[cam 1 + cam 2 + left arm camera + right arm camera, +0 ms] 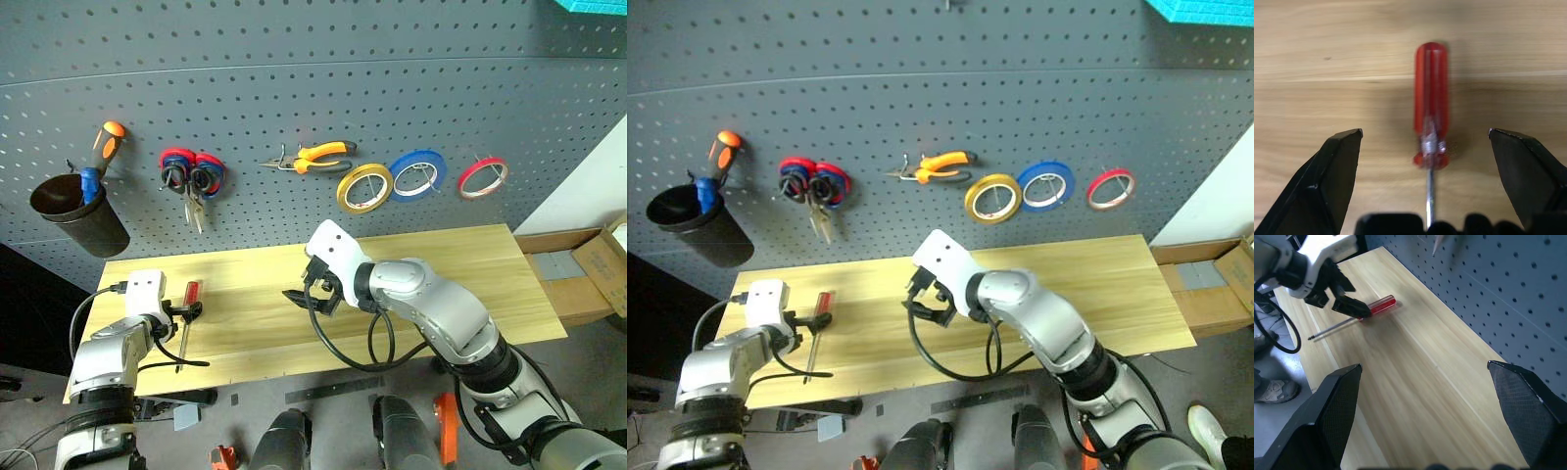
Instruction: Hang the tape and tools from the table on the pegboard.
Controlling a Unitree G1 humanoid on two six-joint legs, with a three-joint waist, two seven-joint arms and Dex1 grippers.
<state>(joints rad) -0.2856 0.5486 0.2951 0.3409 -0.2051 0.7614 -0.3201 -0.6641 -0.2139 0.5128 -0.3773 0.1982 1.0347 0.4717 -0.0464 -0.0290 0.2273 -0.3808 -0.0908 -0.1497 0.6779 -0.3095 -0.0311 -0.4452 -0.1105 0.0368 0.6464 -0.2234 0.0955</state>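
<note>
Yellow table (441, 284), red screwdriver (1431, 98) between open left hand (1425, 161) fingers — untouched

A black cup (76, 213) hangs far left of the blue tape roll (418, 173), holding an orange-and-blue-handled screwdriver (101, 157). Red-and-blue-handled scissors (192, 176) hang between cup and blue roll. A smaller red tape roll (483, 177) hangs just right of the blue one; cardboard boxes (586, 266) sit lower right.

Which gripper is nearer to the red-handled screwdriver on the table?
Left. The left gripper is open right over the screwdriver; the right gripper hovers open farther along the table.
</note>
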